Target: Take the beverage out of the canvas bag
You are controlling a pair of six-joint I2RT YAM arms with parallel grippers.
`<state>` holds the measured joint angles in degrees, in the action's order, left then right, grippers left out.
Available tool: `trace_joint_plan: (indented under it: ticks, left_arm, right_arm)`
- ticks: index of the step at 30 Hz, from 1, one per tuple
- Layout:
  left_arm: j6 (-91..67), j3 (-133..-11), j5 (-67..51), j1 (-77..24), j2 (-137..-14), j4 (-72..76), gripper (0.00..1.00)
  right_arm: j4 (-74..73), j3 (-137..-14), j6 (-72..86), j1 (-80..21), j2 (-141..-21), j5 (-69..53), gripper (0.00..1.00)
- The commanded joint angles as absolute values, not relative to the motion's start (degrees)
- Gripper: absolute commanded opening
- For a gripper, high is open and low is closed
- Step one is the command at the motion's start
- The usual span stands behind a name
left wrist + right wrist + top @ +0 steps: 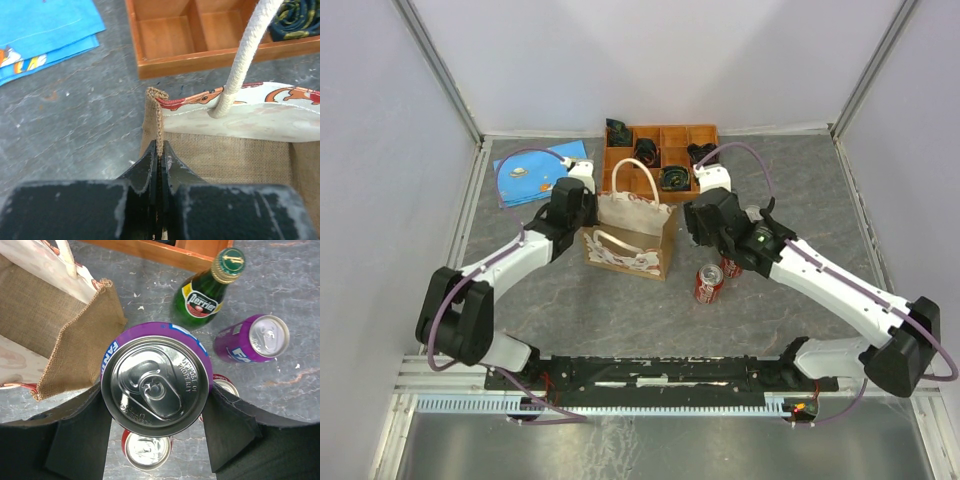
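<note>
The cream canvas bag (630, 228) stands upright mid-table with its white looped handles up; its burlap inside shows in the left wrist view (235, 155). My left gripper (582, 213) is shut on the bag's left side edge (159, 120), jaws pinched on the fabric. My right gripper (155, 390) is shut on a purple Fanta can (155, 377), held upright above the table just right of the bag (60, 330). In the top view the right gripper (705, 220) hides that can.
The orange wooden compartment tray (670, 137) stands behind the bag. A blue sheet (535, 172) lies back left. Two red cans (708, 285) stand right of the bag, under my right gripper. A green Perrier bottle (205, 295) and a second purple can (252, 340) stand nearby.
</note>
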<state>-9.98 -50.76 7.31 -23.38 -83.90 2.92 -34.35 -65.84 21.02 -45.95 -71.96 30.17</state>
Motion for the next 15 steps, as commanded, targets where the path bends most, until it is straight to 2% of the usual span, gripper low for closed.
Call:
trace_joint_plan:
  ticks: [1, 6, 15]
  left_arm:
    - [-12.8, -47.2, 11.9, -22.8, -78.1, 3.5, 0.03]
    - [-16.6, -40.6, 16.7, -22.7, -72.6, 7.9, 0.03]
    - [-24.7, -33.8, 16.0, -22.8, -69.3, 16.6, 0.03]
  right_arm:
    - [-27.0, -67.1, 20.2, -45.9, -72.8, 28.5, 0.0]
    - [-26.0, -67.1, 18.9, -45.9, -76.1, 28.1, 0.0]
    - [-25.9, -68.3, 19.8, -45.6, -82.3, 26.6, 0.0]
